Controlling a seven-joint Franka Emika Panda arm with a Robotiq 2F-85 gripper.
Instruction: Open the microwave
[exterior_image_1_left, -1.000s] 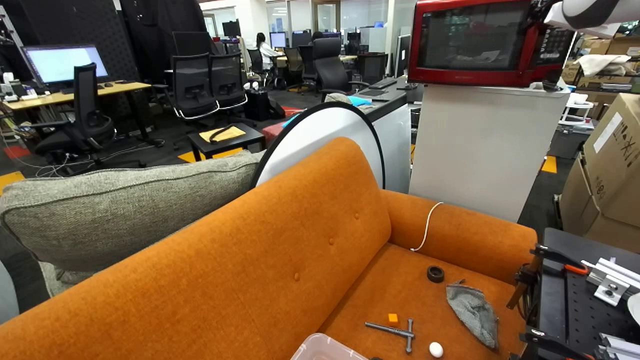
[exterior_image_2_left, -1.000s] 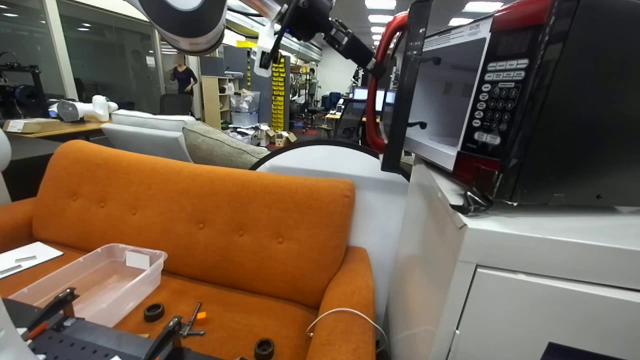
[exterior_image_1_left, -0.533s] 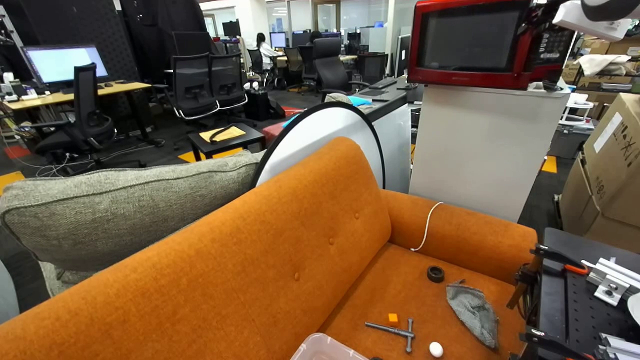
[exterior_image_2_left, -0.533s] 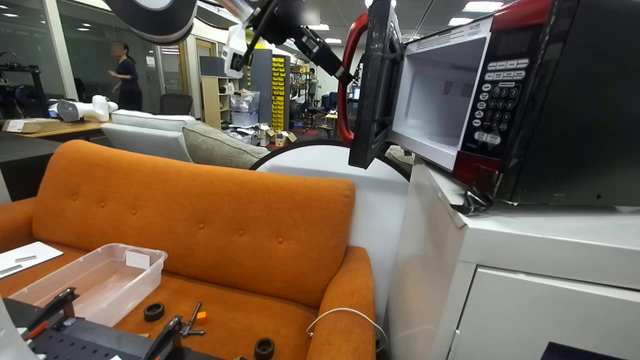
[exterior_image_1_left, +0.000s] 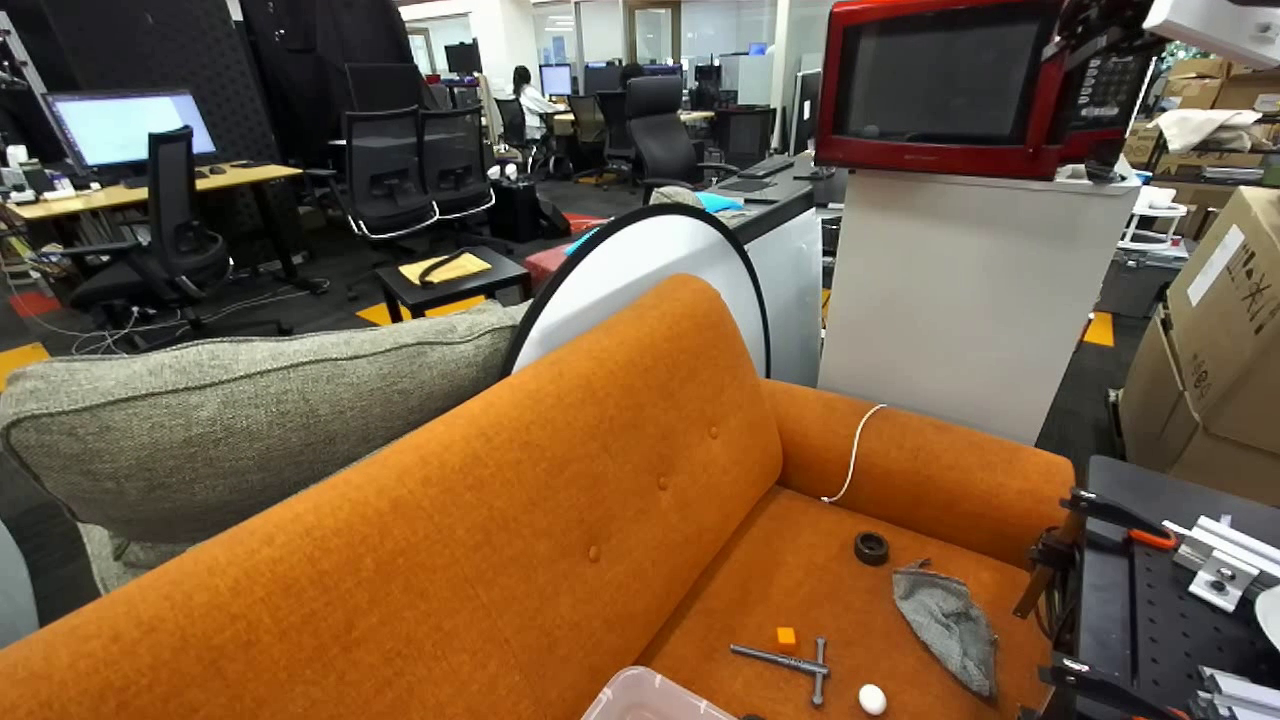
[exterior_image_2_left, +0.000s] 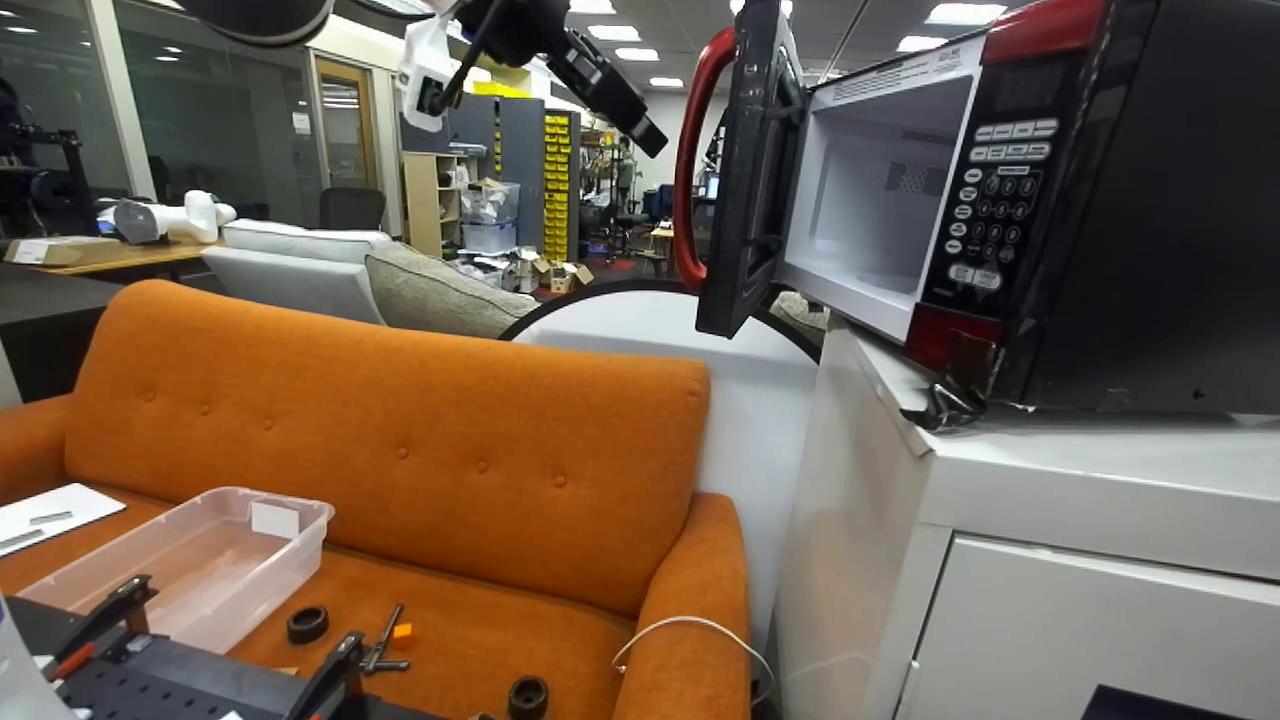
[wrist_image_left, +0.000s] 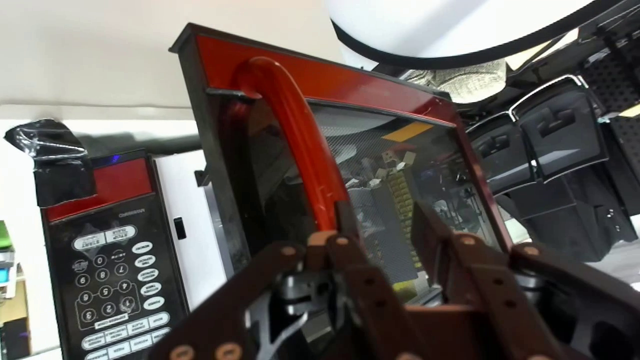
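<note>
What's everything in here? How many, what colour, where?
Fabric sofa: 1, orange, centre
Boxy cabinet: 1, white, beside sofa
Glossy boxy microwave: 1, red, atop cabinet, open
Rectangular plastic bin: 1, clear, on sofa
T-shaped metal tool: 1, grey, on sofa
Small cube: 1, orange, by tool
Round rings: 2, black, on sofa
Egg-shaped object: 1, white, on sofa
Crumpled cloth: 1, grey, on sofa
Mesh chairs: several, black, background
Cardboard boxes: several, brown, background
Robot arm: 1, black and white, overhead
Fingers: 2, black, apart, near microwave

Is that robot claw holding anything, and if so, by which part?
Nothing is held. In the wrist view the gripper is open, its fingers apart; in an exterior view it hangs clear of the red handle of the microwave.
</note>
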